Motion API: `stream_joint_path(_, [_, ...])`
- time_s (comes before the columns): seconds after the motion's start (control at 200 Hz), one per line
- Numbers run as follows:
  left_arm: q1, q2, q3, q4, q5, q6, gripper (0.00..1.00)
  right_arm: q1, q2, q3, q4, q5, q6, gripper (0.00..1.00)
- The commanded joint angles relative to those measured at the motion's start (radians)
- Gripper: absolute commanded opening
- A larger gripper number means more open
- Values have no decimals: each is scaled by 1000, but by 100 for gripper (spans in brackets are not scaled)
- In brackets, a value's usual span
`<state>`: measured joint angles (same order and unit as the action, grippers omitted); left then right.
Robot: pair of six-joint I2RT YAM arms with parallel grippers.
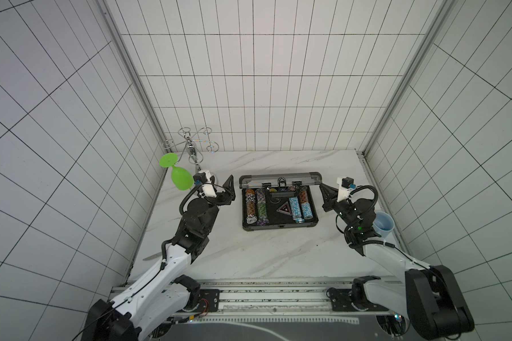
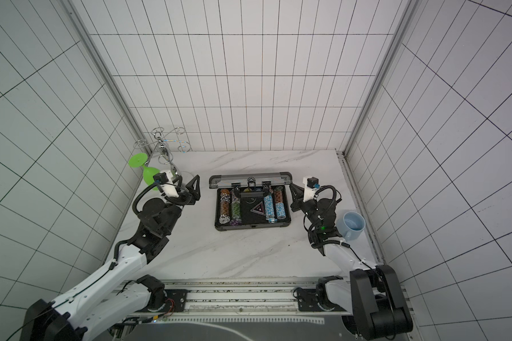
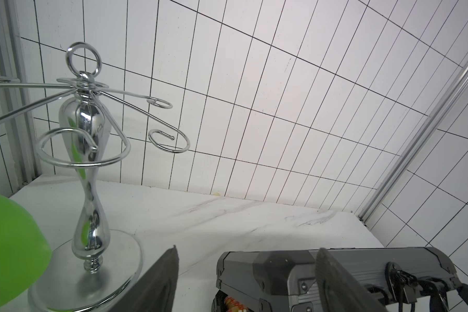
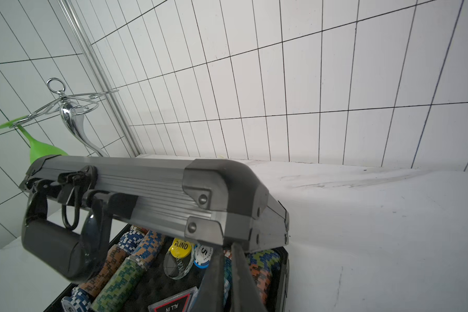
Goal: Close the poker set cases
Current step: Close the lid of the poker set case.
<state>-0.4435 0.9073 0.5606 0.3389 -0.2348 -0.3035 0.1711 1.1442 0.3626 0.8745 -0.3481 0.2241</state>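
Note:
The poker set case (image 1: 280, 179) lies mid-table; its dark grey ribbed lid (image 4: 146, 183) stands partly raised over the black base (image 2: 253, 226). Rows of multicoloured chips (image 4: 125, 272) fill the base, and the handle (image 4: 52, 251) hangs from the lid. My left gripper (image 1: 229, 192) (image 3: 247, 248) is open just left of the lid's left corner (image 3: 278, 267), apart from it. My right gripper (image 1: 322, 186) (image 4: 227, 244) is shut on nothing, its tips against the underside of the lid's right front corner.
A chrome glass rack (image 1: 191, 147) with a green plastic wine glass (image 1: 179, 177) hanging from it stands at the back left, close behind my left wrist. A pale blue mug (image 2: 353, 224) sits by the right wall next to my right arm. Tiled walls close three sides.

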Motion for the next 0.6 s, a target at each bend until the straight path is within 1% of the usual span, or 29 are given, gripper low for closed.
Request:
stream_joint_path(0.0, [-6, 23, -7, -63, 8, -30, 78, 25, -22, -77, -7, 43, 33, 10])
stream_joint_path(0.15, [-23, 84, -2, -54, 47, -51, 78, 53, -42, -120, -20, 60, 52, 12])
stream_joint_path(0.455, [-83, 188, 63, -11, 53, -19, 78, 102, -117, -182, -170, 130, 80, 19])
stream_joint_path(0.595, [-108, 268, 79, 27, 57, -13, 78, 109, -130, -222, -167, 134, 105, 20])
